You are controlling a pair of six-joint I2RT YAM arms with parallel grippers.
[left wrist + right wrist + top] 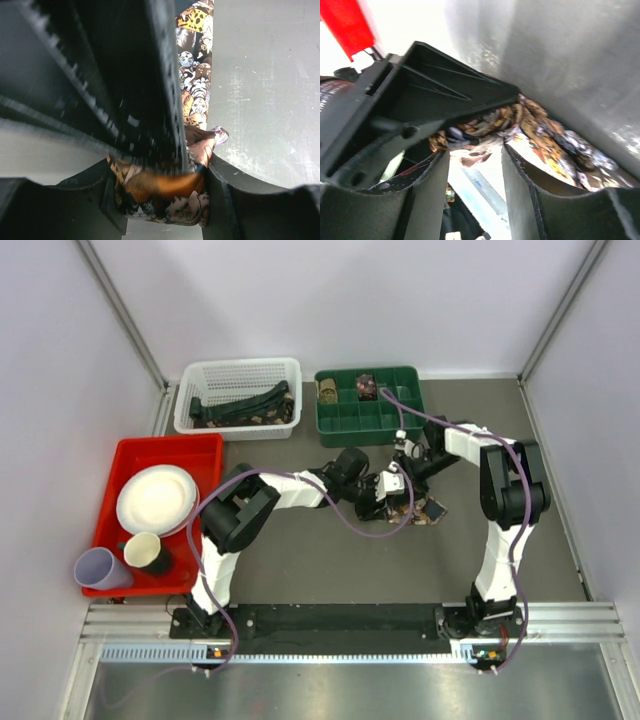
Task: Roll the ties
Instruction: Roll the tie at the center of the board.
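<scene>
A brown-orange patterned tie lies on the grey table at the centre. My left gripper is shut on a bunched part of the tie, and its flat strip runs away beyond the jaws. My right gripper comes in from the far side, its black body filling the left wrist view. In the right wrist view its jaws stand apart, with tie folds lying across the fingertips and over the right finger. Two rolled ties sit in the green tray.
A green compartment tray and a white basket holding dark ties stand at the back. A red tray with a plate and cups is at the left. Purple cables loop over both arms.
</scene>
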